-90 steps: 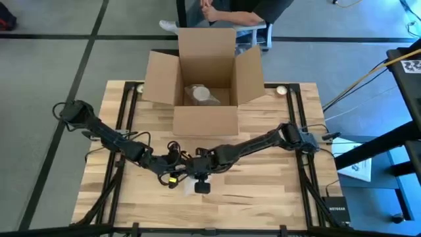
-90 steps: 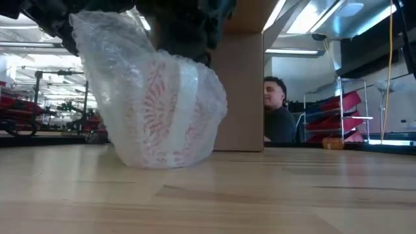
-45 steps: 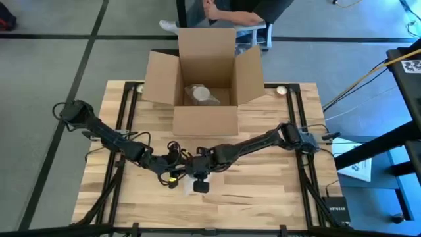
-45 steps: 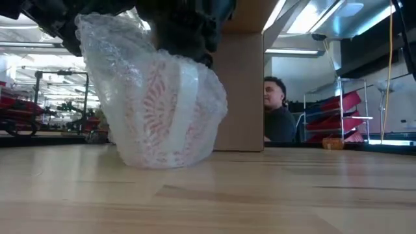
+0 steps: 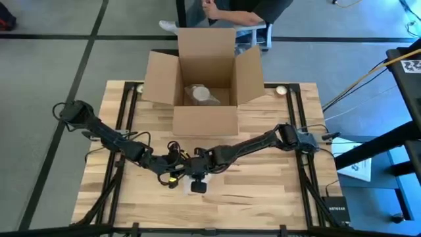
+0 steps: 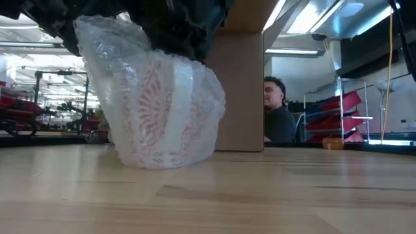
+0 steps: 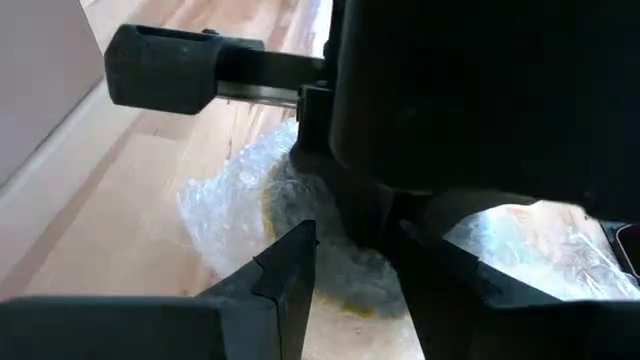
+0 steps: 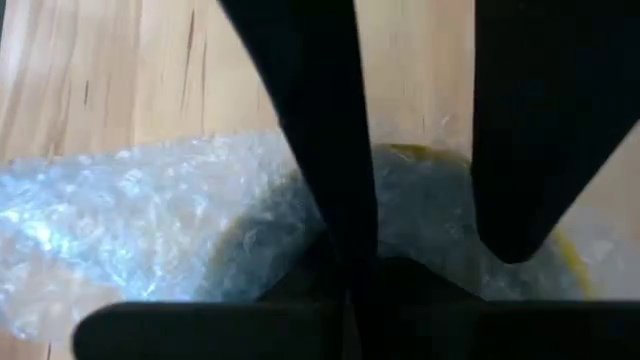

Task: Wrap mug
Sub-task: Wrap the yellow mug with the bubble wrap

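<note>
The mug (image 6: 162,110) has a red-and-white pattern and stands on its base on the table near the front middle, bundled in bubble wrap (image 6: 104,58). A white band (image 6: 177,104) runs down the bundle's side. My right gripper (image 8: 430,255) is closed above the mug and points down into its yellow-rimmed mouth (image 8: 400,152), which the wrap lines. My left gripper (image 7: 355,235) hovers close on the mug's left, its fingers a narrow gap apart over the wrap (image 7: 230,200). In the high view both grippers (image 5: 191,174) cover the bundle. My left gripper is close above the wrap's raised left edge (image 6: 84,29); I cannot tell whether it touches it. My right gripper comes from above, pointing down, and its closed fingers (image 8: 330,200) reach into the wrap-lined mouth. Their tips are lost in shadow there. The mug stays upright on the table.
An open cardboard box (image 5: 205,122) stands at the table's far middle with a wrapped item (image 5: 200,94) inside. A person (image 6: 278,117) sits beyond the far edge. Bare wood lies to the left (image 5: 112,191) and right (image 5: 276,191) of the bundle.
My right gripper has edged a little toward the table's left over the mug's mouth. The bundle's white band now sits slightly farther left, and the wrap's top has shifted a little. The mug has stayed on its spot.
</note>
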